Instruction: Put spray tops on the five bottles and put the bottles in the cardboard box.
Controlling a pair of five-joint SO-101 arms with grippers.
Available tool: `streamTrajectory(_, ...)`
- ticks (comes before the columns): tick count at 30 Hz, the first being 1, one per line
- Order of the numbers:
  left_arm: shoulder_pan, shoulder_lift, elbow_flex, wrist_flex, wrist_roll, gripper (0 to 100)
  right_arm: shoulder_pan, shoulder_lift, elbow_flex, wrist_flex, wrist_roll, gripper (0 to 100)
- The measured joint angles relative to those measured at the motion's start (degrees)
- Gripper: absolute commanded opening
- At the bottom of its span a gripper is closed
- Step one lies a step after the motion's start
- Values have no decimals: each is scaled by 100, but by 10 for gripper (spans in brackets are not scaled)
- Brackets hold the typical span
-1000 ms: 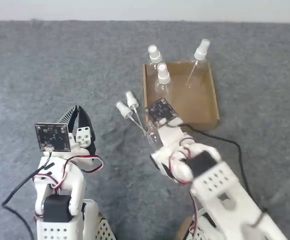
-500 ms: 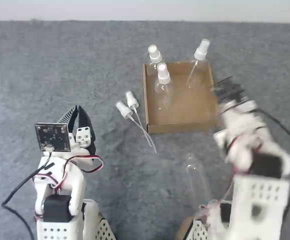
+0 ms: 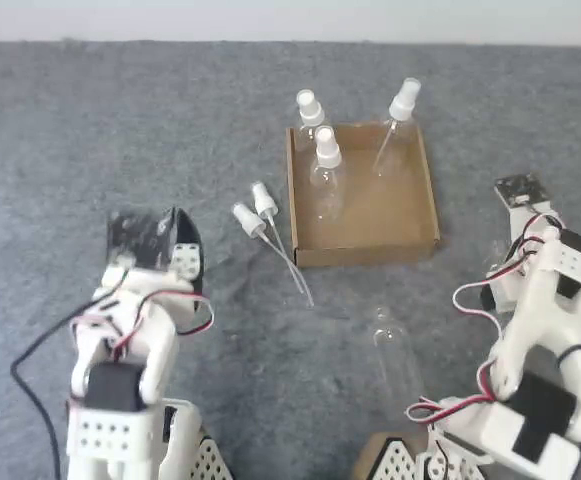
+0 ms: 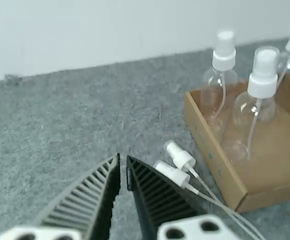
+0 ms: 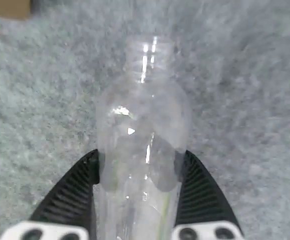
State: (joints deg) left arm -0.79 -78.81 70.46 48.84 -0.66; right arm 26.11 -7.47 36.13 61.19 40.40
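Note:
My right gripper (image 5: 140, 157) is shut on a clear bottle (image 5: 142, 130) with no top, its neck pointing away over the carpet. The right arm (image 3: 540, 290) stands right of the cardboard box (image 3: 295, 200). A second topless bottle (image 3: 395, 355) lies on the carpet in front of the box. Two loose spray tops (image 3: 255, 208) (image 4: 177, 162) lie left of the box (image 4: 214, 155). Three capped bottles stand at the box: one in the middle (image 3: 328, 170), one at its far right (image 3: 400, 115), one at its far left corner (image 3: 310, 110). My left gripper (image 4: 123, 165) (image 3: 175, 255) is shut and empty, short of the spray tops.
Grey carpet covers the table, with open room on the left and behind the box. Wires hang from both arms. A pale wall runs along the far edge.
The right arm has swung from the box's front left corner over to the right side, uncovering the bottle on the carpet. The left arm has leaned forward and right.

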Motion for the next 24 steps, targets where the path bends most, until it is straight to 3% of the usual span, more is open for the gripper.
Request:
streamTrajectory(3, -18, 1187, -651, 0, -44, 95, 18, 79, 0, -18, 9, 27)
streamTrajectory(6, 18, 2347, -1319, 0, -53, 163, 26, 79, 0, -18, 9, 112)
streamTrajectory(11, 35, 4308, -2382, 0, 35, 196, 26, 114, 0, 105, 308, 206)
streamTrajectory(17, 18, 6558, -3657, 0, 747, 269, 26, 114, 0, 316, 677, 214)
streamTrajectory(24, 9, 8334, -4624, 0, 1618, 269, 26, 114, 0, 352, 791, 214)
